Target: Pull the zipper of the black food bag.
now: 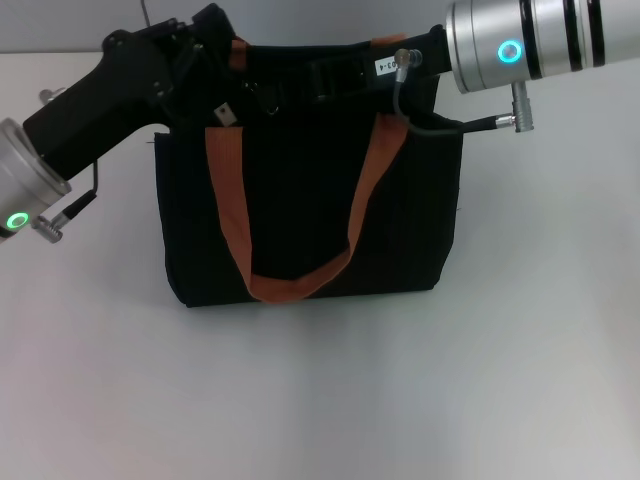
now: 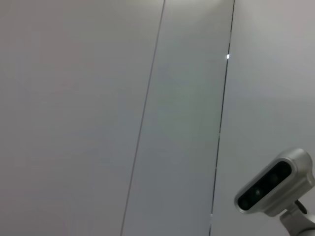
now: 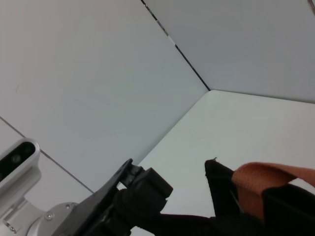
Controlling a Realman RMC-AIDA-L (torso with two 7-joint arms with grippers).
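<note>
Head view, left to right: left tool [image 1: 205,75] at the black food bag's [image 1: 310,225] top-left corner, right tool [image 1: 335,75] along the top edge; the left seems to grip it, whether the right grips, I cannot tell; pull level along the zip line while bracing the fabric; zipper [image 1: 224,113] glints silver; bag upright on the tabletop [image 1: 320,400], orange straps [image 1: 295,285] drooping.

Plain black fabric on the food bag [image 1: 310,220], without print or pattern. Orange-brown webbing on its handles [image 1: 300,285]. Silver metal on the zipper [image 1: 224,113]. Flat white across the counter [image 1: 400,400]. Matte black on the left gripper [image 1: 215,45], brushed silver with a glowing ring on each wrist, green on the left, blue on the right.
</note>
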